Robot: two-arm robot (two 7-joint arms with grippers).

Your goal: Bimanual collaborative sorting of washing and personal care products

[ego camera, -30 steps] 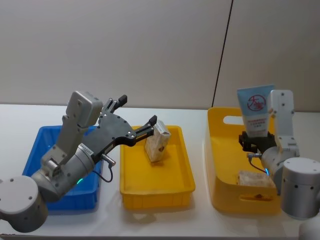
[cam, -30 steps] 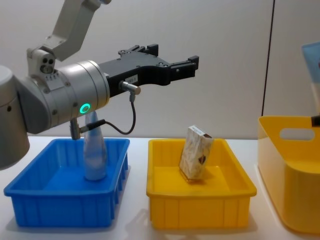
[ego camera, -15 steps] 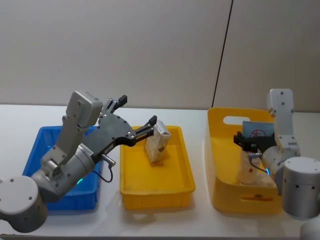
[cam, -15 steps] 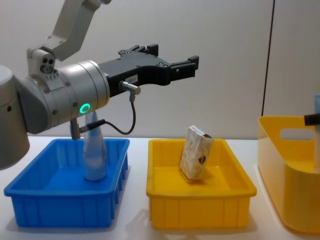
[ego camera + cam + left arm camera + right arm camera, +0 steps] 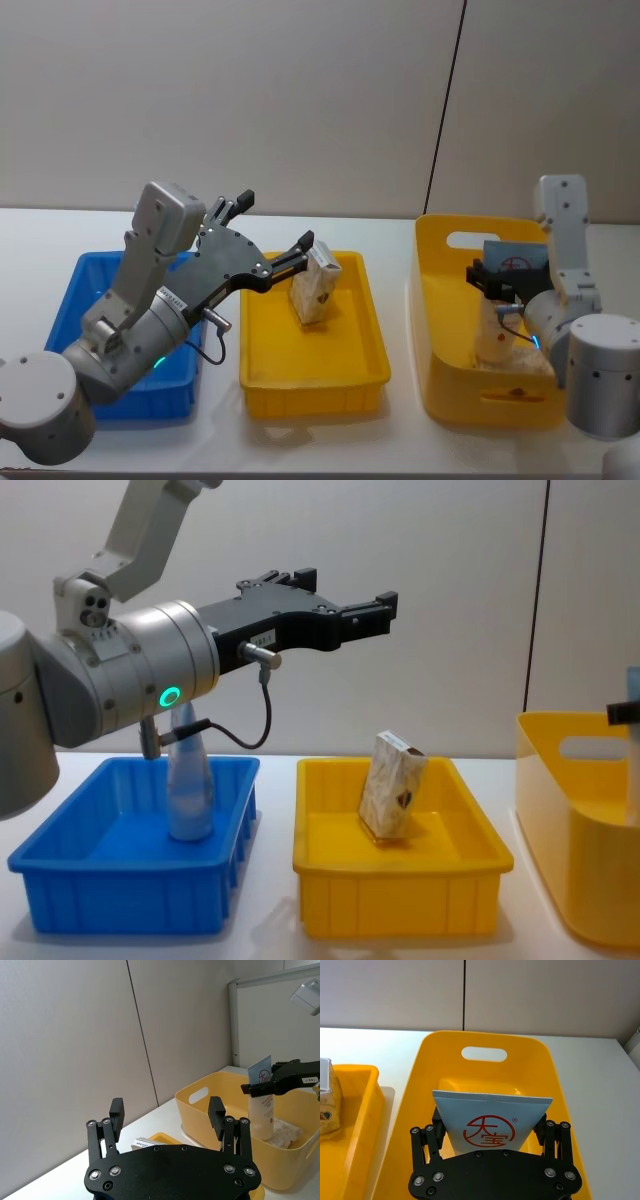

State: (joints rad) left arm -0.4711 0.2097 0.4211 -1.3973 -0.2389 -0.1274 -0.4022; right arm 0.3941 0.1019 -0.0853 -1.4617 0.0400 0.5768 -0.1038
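Right pincer (image 5: 490,1132) open around tube (image 5: 492,1125) (upright) inside yellow bin (image 5: 420,1085).

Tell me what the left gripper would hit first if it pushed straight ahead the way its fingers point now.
Probably nothing nearby. The open left gripper hangs well above the beige pack in the yellow tray, pointing across toward the yellow bin where the right gripper is open around the tube; depth is unclear.

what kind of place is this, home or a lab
Most likely a lab or robot test bench: a plain white table against bare grey walls, colour-coded sorting bins such as the blue tray and the yellow tub, and no household furnishings.
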